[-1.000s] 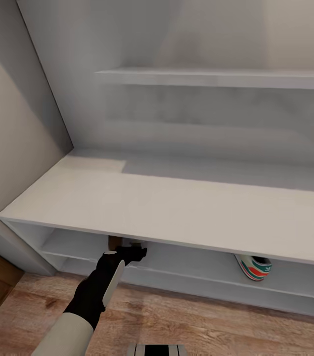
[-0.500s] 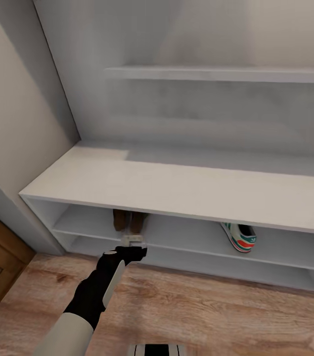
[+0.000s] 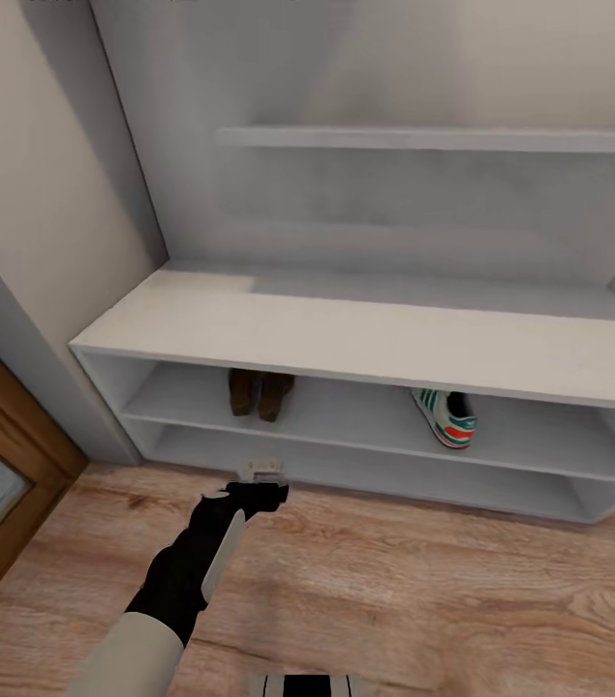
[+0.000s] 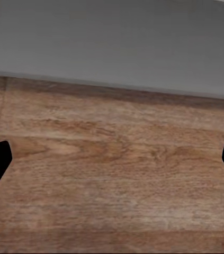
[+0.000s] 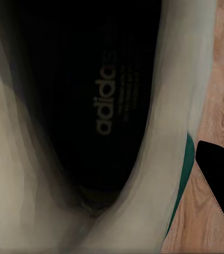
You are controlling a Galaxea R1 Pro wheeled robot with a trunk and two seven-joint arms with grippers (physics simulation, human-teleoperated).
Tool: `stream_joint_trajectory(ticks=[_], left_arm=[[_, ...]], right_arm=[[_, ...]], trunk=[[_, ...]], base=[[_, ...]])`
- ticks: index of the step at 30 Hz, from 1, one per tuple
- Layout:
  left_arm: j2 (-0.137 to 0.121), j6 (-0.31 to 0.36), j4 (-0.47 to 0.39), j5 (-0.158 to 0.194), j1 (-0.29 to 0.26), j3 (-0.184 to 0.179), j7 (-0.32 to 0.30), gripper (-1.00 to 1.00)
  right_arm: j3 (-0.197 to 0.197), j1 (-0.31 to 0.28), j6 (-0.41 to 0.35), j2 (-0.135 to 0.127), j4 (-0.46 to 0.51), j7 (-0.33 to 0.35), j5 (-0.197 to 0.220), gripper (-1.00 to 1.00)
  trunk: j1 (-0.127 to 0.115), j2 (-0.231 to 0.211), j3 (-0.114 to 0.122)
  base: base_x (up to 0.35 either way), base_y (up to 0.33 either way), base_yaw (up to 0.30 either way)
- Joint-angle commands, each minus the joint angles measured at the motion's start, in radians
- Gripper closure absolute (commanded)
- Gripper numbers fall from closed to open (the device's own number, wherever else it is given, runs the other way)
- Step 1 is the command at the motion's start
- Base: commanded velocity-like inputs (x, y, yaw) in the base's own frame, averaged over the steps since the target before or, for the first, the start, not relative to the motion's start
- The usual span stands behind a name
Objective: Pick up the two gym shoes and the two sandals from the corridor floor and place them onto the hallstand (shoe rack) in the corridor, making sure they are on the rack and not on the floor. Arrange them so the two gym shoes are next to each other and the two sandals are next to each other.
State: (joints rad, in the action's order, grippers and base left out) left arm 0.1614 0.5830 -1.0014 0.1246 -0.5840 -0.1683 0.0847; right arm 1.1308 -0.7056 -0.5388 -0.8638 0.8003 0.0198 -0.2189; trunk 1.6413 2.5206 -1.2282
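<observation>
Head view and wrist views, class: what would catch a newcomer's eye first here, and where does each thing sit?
The pale hallstand dominates, with a pair of brown sandals side by side on its upper low shelf and one white gym shoe with green stripes further right on that shelf. The left gripper hangs open above the wood-plank floor before the rack. In the right wrist view, a second gym shoe's dark insole looms close.

The word "adidas" is showing in pale lowercase letters on the dark insole (image 5: 109, 95) inside the white sneaker (image 5: 16, 174) seen by the right wrist camera. Smaller print is running beside it, probably several short lines, too blurred to read.
</observation>
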Motion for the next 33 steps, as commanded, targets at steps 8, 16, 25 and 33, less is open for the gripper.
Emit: stream_joint_trajectory(ticks=[8, 16, 25, 33], left_arm=[[0.000, 0.004, -0.001, 0.010, 0.000, -0.002, 0.009, -1.00], [0.000, 0.003, 0.000, 0.010, 0.000, -0.002, 0.009, -1.00], [0.000, 0.003, 0.000, 0.010, 0.000, -0.002, 0.009, -1.00], [0.000, 0.000, 0.000, 0.012, 0.000, -0.002, 0.009, -1.00]], right_arm=[[0.001, -0.002, -0.004, 0.000, 0.001, 0.002, -0.007, 1.00], [0.001, -0.002, -0.004, 0.000, 0.001, 0.002, -0.007, 1.00], [0.001, -0.002, -0.004, 0.001, 0.002, 0.001, -0.007, 1.00], [0.003, -0.002, -0.006, 0.036, 0.002, 0.000, -0.007, 1.00]], trunk=[[-0.001, 0.000, -0.001], [-0.001, 0.000, -0.001], [-0.001, 0.000, -0.001], [-0.001, 0.000, -0.001]], base=[[-0.316, -0.173, 0.000], [-0.282, -0.226, 0.000], [-0.207, -0.202, 0.000], [-0.015, -0.043, 0.000]])
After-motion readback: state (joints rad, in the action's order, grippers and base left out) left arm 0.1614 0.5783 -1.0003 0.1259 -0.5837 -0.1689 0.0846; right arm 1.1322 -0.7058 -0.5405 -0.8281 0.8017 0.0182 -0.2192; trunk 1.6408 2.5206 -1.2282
